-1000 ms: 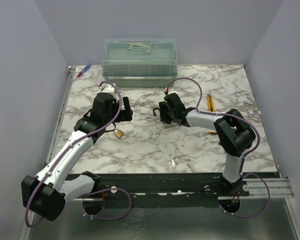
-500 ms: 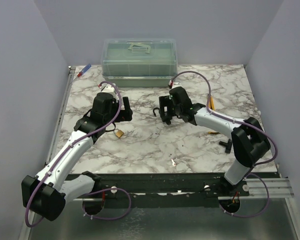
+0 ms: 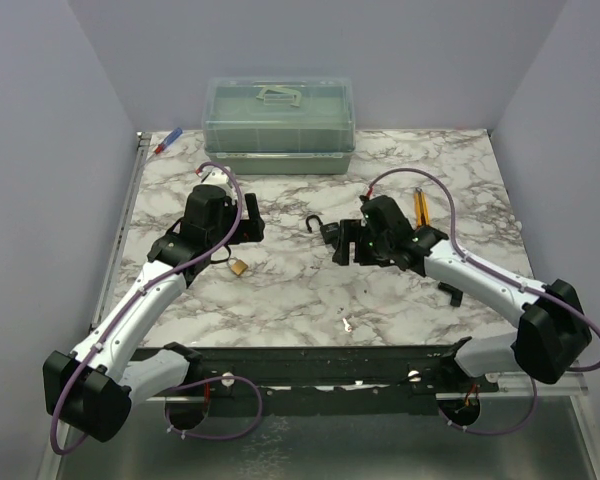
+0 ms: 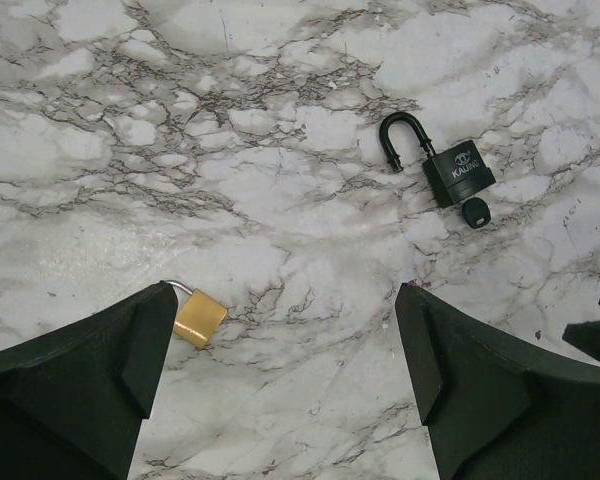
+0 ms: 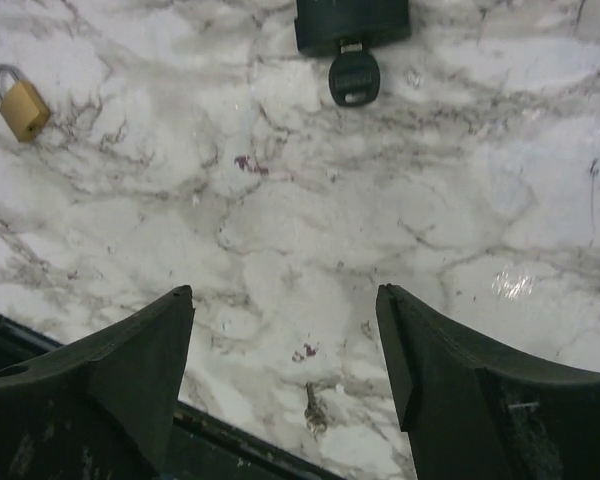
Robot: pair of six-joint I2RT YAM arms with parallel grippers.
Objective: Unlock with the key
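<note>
Right end effector (image 5: 282, 300) spread, empty; round black-headed key (image 5: 353, 77) at twelve o'clock; unanchored black padlock (image 5: 352, 25) could skid when gripped.

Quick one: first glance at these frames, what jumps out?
The black padlock lies mid-table on the marble tabletop, its shackle hooked open and the small black-headed key seated in its base. The right gripper hangs just short of it, jaws open and empty. A small brass padlock lies by the open left gripper, and a translucent green lidded box sits at the far edge.
</note>
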